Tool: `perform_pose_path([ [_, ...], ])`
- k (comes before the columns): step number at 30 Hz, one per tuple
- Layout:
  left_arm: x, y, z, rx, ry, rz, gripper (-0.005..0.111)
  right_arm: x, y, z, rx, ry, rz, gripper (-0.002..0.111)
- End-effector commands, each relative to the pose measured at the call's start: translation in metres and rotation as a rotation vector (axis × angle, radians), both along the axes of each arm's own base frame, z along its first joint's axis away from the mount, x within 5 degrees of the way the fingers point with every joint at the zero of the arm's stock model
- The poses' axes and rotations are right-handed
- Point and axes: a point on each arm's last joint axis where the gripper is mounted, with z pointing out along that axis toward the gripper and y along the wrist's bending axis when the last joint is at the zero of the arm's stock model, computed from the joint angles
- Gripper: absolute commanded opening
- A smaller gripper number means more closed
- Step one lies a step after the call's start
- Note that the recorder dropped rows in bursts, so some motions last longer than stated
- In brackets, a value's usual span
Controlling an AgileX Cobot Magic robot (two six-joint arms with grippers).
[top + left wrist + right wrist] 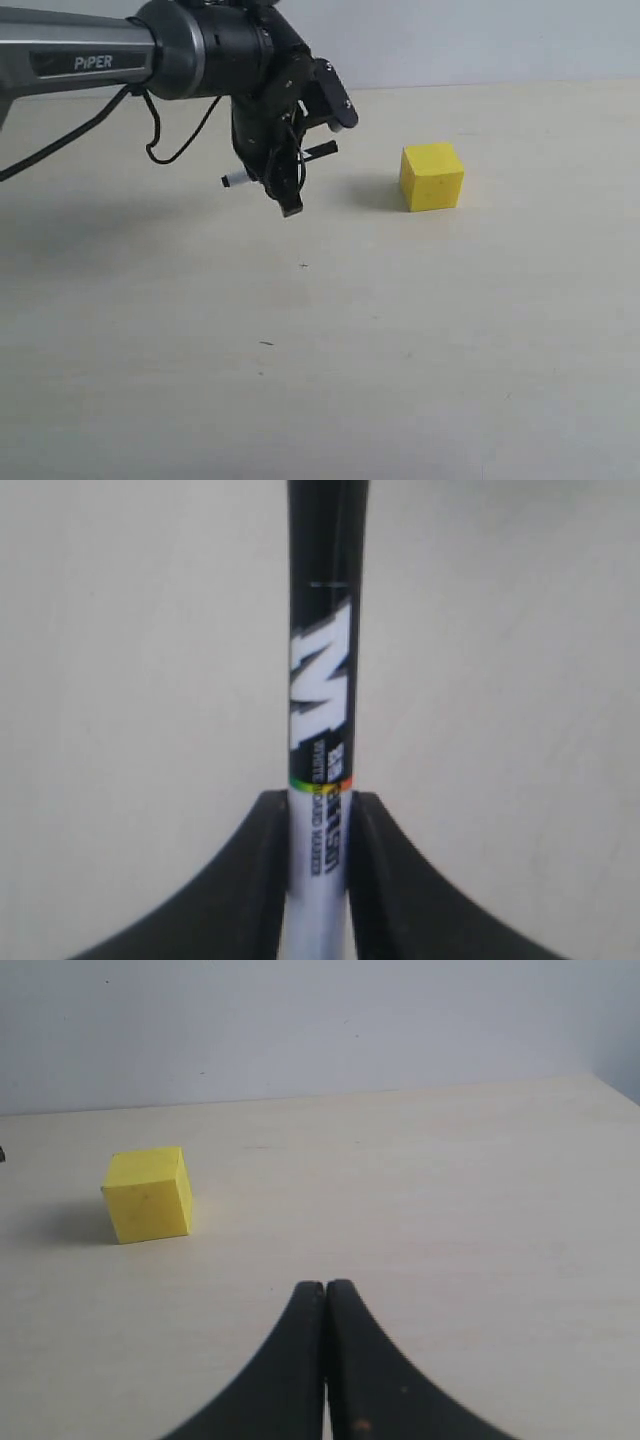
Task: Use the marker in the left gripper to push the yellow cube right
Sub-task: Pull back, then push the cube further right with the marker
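Clamping a whiteboard marker (pixel 322 151) crosswise in the left gripper (pixel 285 192), fingers (pixel 230 880) narrowed onto the white barrel and pressing it from both sides. Poking out either side of that grip: white end away from the yellow cube (pixel 432 176), black end toward it. Cube flat on the pale table (pixel 300 360), just beyond the marker's black end, near the gripper yet touching neither marker nor fingers. Right gripper (pixel 325 1295) squeezed fully together, holding nothing, with the cube ahead and off to one side, well apart.
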Motion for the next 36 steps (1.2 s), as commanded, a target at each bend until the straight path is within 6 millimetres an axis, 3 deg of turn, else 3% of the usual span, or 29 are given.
perform_pose_path([
  [1,-0.010,-0.021,-0.003,0.126,-0.078,-0.160,0.000,0.000,0.000,-0.001,-0.006,-0.004,-0.001,0.000],
  [7,-0.020,-0.052,-0.019,0.130,-0.127,-0.280,0.000,0.000,0.000,-0.001,-0.006,-0.004,-0.001,0.000],
  [12,-0.007,-0.042,-0.027,0.249,-0.163,-0.228,0.000,0.000,0.000,-0.001,-0.006,-0.004,-0.001,0.000],
  [18,-0.001,-0.038,-0.038,0.245,-0.154,-0.218,0.000,0.000,0.000,-0.001,-0.006,-0.004,-0.001,0.000],
  [23,-0.007,-0.073,-0.051,0.177,-0.226,-0.243,0.000,0.000,0.000,-0.001,-0.006,-0.004,-0.001,0.000],
  [29,-0.022,-0.117,-0.041,0.089,-0.269,-0.267,0.000,0.000,0.000,-0.001,-0.006,-0.004,-0.001,0.000],
  [32,-0.023,-0.115,-0.036,0.116,-0.265,-0.241,0.000,0.000,0.000,-0.001,-0.006,-0.004,-0.001,0.000],
  [36,-0.014,-0.095,-0.037,0.208,-0.227,-0.152,0.000,0.000,0.000,-0.001,-0.006,-0.004,-0.001,0.000],
])
